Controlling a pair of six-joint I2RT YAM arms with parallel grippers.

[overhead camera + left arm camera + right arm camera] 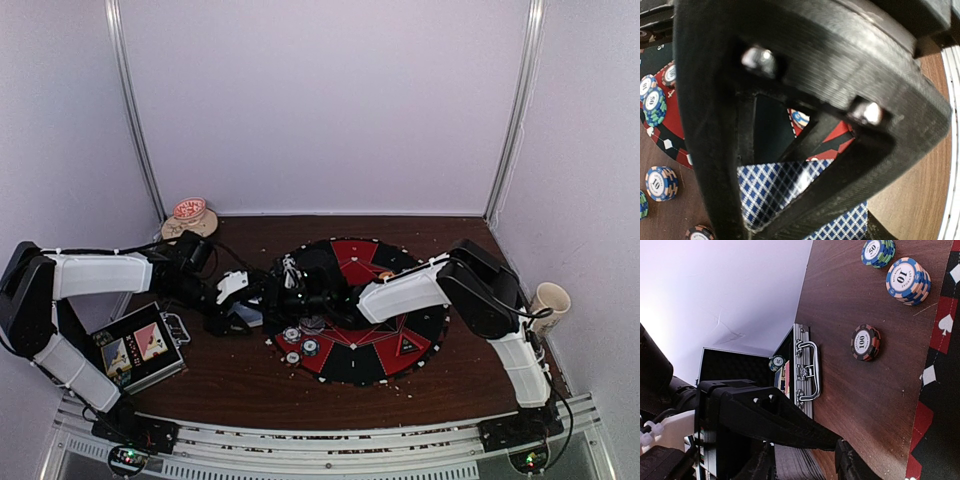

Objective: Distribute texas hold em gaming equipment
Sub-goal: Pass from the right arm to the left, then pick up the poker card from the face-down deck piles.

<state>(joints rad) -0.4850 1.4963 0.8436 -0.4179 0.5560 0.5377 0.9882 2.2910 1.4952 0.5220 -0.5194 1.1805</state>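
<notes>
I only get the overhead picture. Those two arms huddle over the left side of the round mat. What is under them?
Observer: The left wrist view shows a playing card, its blue and white diamond back facing the camera.
Operator: And the chips nearby, any markings?
Observer: In the right wrist view a black and red stack reads 100, a blue and peach stack reads 10.
Operator: Are those on the mat?
Observer: No, both stand on the bare wooden table, just off the mat.
</notes>
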